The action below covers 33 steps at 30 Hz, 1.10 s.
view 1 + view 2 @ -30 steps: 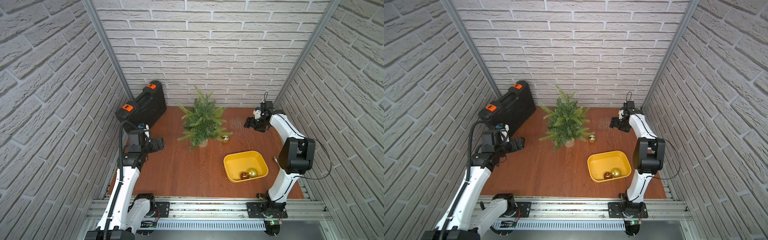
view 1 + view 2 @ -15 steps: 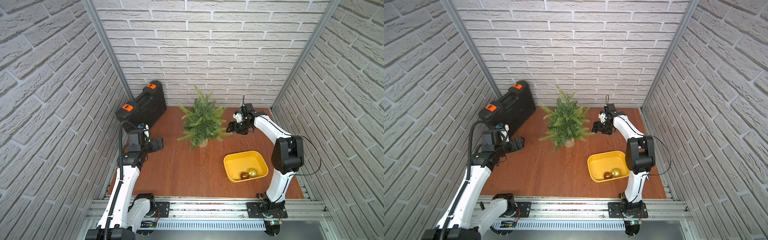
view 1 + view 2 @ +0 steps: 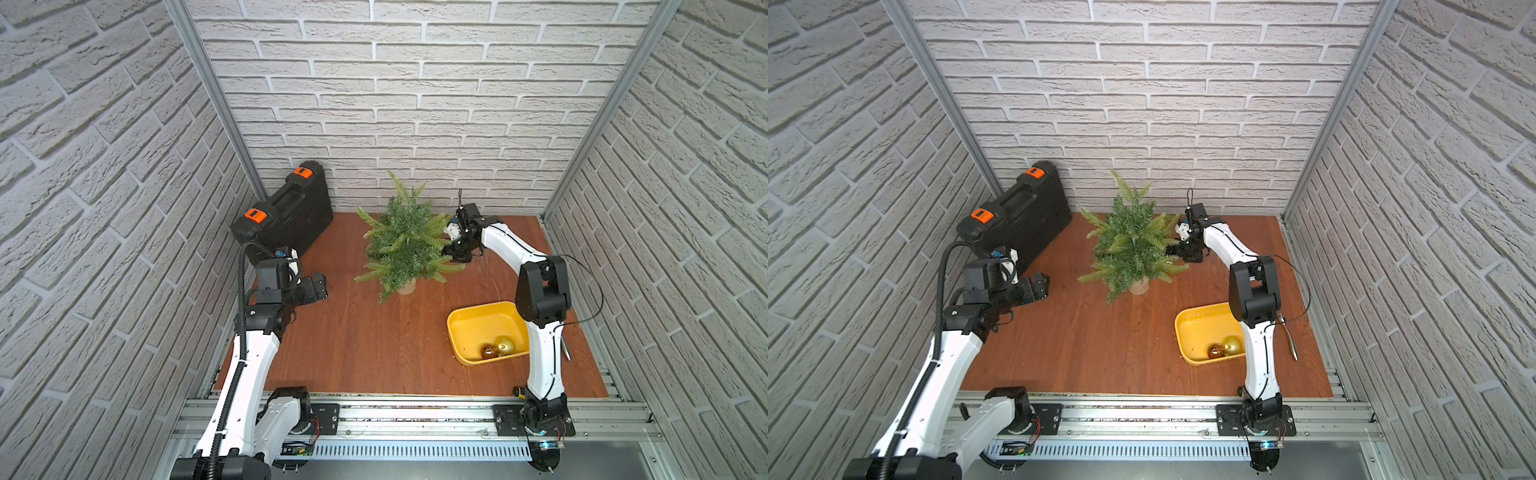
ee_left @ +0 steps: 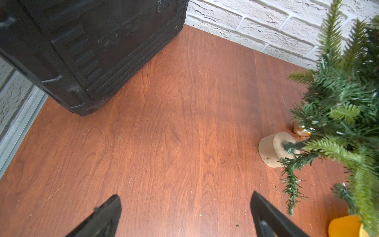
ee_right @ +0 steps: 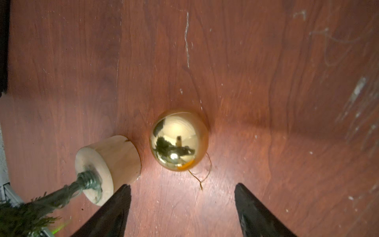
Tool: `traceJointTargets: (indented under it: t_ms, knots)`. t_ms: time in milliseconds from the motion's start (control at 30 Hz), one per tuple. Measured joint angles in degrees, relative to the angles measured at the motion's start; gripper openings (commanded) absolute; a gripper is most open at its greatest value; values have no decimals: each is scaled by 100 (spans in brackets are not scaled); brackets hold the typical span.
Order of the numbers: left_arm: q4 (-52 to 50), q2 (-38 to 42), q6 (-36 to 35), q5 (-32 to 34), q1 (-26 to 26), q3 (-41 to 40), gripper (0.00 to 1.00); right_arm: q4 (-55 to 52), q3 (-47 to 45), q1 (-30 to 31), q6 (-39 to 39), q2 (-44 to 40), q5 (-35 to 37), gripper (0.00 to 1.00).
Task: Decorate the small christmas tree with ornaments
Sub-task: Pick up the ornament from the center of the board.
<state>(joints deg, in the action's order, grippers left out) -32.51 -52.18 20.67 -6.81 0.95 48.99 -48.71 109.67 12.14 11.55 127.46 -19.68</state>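
clock set on table as in top views, 12 = back wall. nearest, abt 4 o'clock: yellow tray, w/ 2 ornaments inside at the middle of its near edge, a gold bauble touching a bronze bauble. at 9 o'clock: left gripper, jaws spread wide, nothing between them, hovering over bare wood and well apart from tree. abt 12-1 o'clock: small christmas tree upright on its pale base, no bauble seen on the branches. right gripper sits at tree's 3 o'clock side, low, against outer branches; jaws apart, holding nothing. third ornament, loose gold bauble, lies on the wood just beside the base, thin gap between, on the side away from left arm; it is ahead of the right fingertips, not between them; its thin hanging thread trails on the wood toward the gripper. hidden by branches in both top views. farthest, 10-11 o'clock: black case leaning against brick wall.
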Motion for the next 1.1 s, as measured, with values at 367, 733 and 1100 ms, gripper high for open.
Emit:
traceJointTargets:
  t_ms: [367,733,1100]
  knots:
    - [-2,-2,0,22,0,0,98,-684,1193,269,-581,682,1023,83]
    - [-4,0,-2,57,0,0,98,-839,1497,286,-476,1099,1543,78]
    - [-4,-2,-2,57,0,0,98,-831,1499,286,-468,1180,1624,72]
